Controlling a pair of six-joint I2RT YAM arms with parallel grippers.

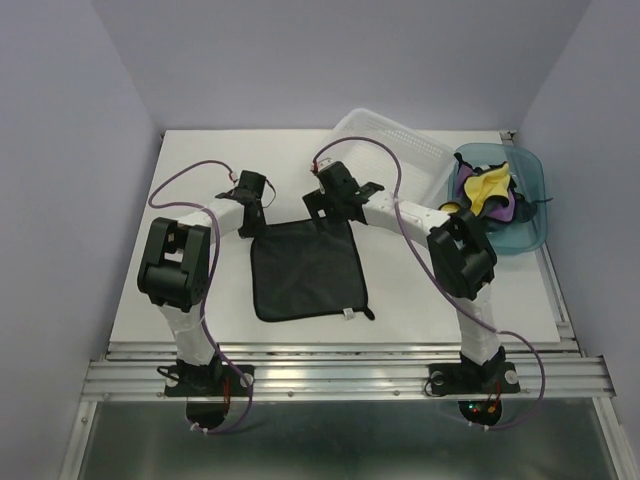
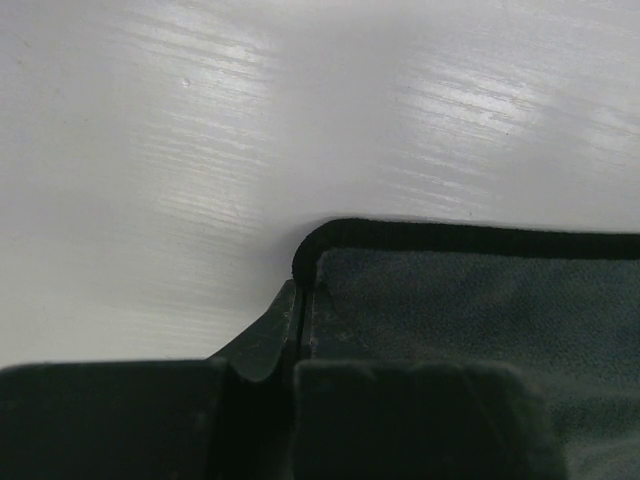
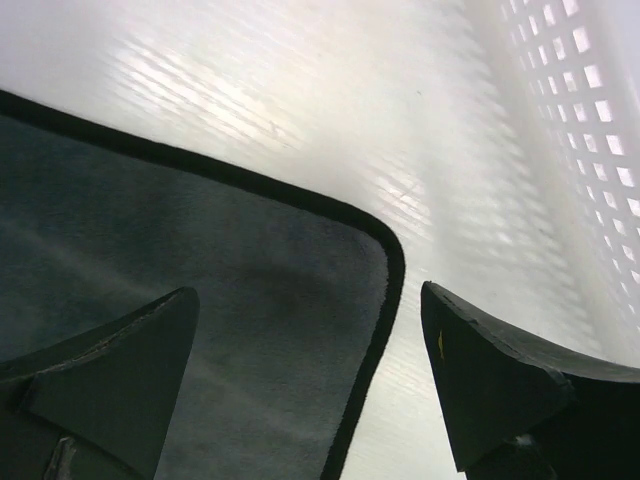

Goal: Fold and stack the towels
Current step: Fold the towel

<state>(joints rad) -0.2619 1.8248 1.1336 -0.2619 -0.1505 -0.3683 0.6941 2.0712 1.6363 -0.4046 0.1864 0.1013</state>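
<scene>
Ok, top view first. Dark towel (image 1: 305, 270) spread flat mid-table (image 1: 200, 300), between the two arms, small white tag at its near right corner. Left gripper (image 1: 247, 228) down at the towel's far left corner, right gripper (image 1: 335, 208) down at the far right corner. White basket (image 1: 395, 140) set at an angle at the far right of the table, just beyond the right gripper. Teal bin (image 1: 525, 235) beside the basket at the right edge, holding a yellow towel (image 1: 488, 185) on top of a purple towel (image 1: 508, 210), both bunched and unfolded. Anything else in there too muddled to call.

Left wrist: left gripper (image 2: 300, 295) clenched, jaws meeting on the rounded hemmed corner of the dark towel (image 2: 480, 300). Pinched right at the hem. Rest of the cloth flat to the right, bare table (image 2: 200, 150) beyond and to the left.

Right wrist: right gripper (image 3: 307, 292) released, jaws wide apart, nothing gripped. One finger (image 3: 110, 370) over the cloth, other finger (image 3: 500, 380) over bare table (image 3: 300, 100), with the rounded corner of the dark towel (image 3: 150, 230) straddled between them. Can't tell whether the tips touch the surface. Slotted wall of the basket (image 3: 580, 120) close by on the right.
</scene>
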